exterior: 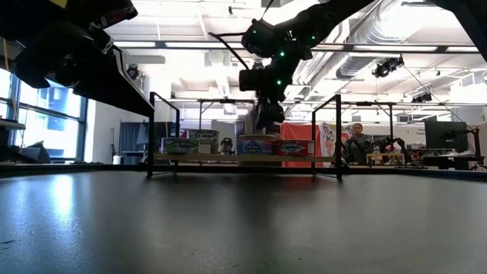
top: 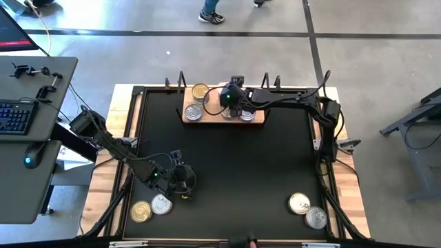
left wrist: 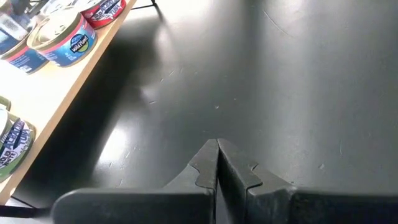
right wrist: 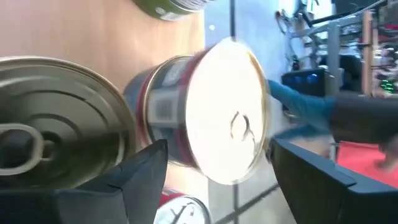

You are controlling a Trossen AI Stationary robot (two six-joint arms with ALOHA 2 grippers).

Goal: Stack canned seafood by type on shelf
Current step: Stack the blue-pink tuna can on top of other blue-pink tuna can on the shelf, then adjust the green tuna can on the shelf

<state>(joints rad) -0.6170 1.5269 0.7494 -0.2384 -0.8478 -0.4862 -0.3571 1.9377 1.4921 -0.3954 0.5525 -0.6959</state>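
Likely step: placing or picking a tin on the shelf (top: 259,121) at 12 o'clock on the table.

Right gripper (top: 232,101) above the shelf's middle, jaws closed on a red-banded tin (right wrist: 230,112) with a bright lid. The fingers (right wrist: 140,171) touch the tin on both sides. A gold-lidded tin (right wrist: 56,137) just beside it, close to one finger.

To do it well:
- Centre the jaws on the red-banded tin so both fingers meet its side wall together. An off-centre squeeze would probably spin or skid it.
- Come straight down, wrist level, and grip below the lid rim, not on it. Shiny metal is likely to slip.
- Mind the gold-lidded neighbour. With so little room there, close slowly and avoid sweeping sideways.
- Check the side label before choosing a stack, and sort by label rather than lid colour.
- Set the tin flat and concentric on its match, open fully, then rise straight up, clear of the black uprights (exterior: 338,137).

Left gripper (top: 180,178) at 7 o'clock, jaws together over bare tabletop, waiting near two loose tins (top: 151,208). Two more tins (top: 307,210) at 5 o'clock, not yet shelved.
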